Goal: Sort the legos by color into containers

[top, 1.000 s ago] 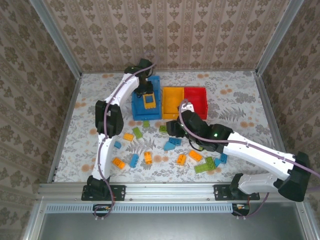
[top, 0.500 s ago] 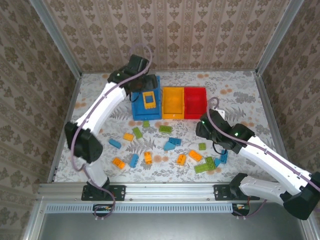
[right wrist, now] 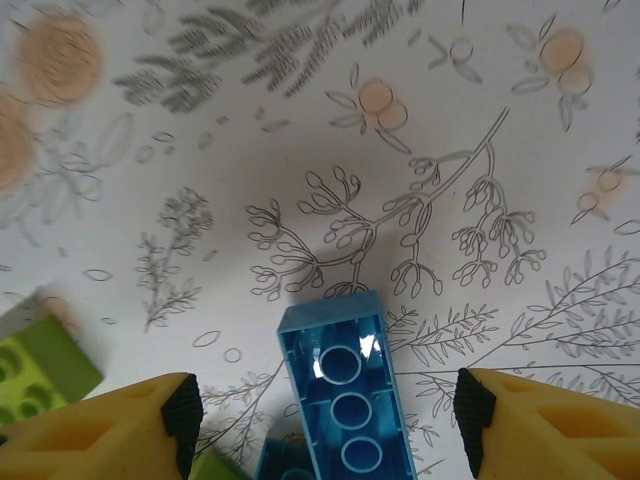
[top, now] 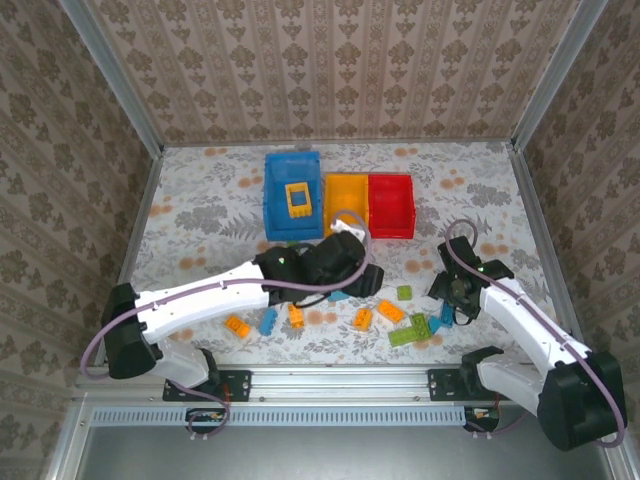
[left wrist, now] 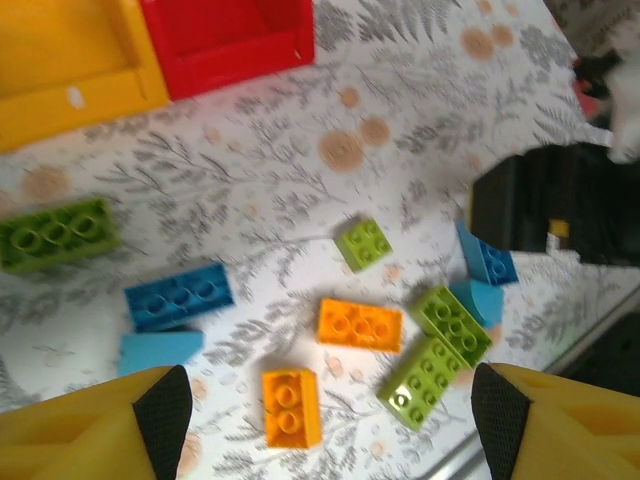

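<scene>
Near the table's (right wrist: 300, 120) front-right edge, your blue brick (right wrist: 343, 395) lies lengthwise between the right gripper's (right wrist: 325, 425) spread, empty fingers (its long sides face them), with the left gripper (left wrist: 328, 415), likewise spread, well apart.

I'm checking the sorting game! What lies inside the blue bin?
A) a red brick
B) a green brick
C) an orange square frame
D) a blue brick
C: seen from above, the orange square frame lies on the floor of the blue bin.
</scene>
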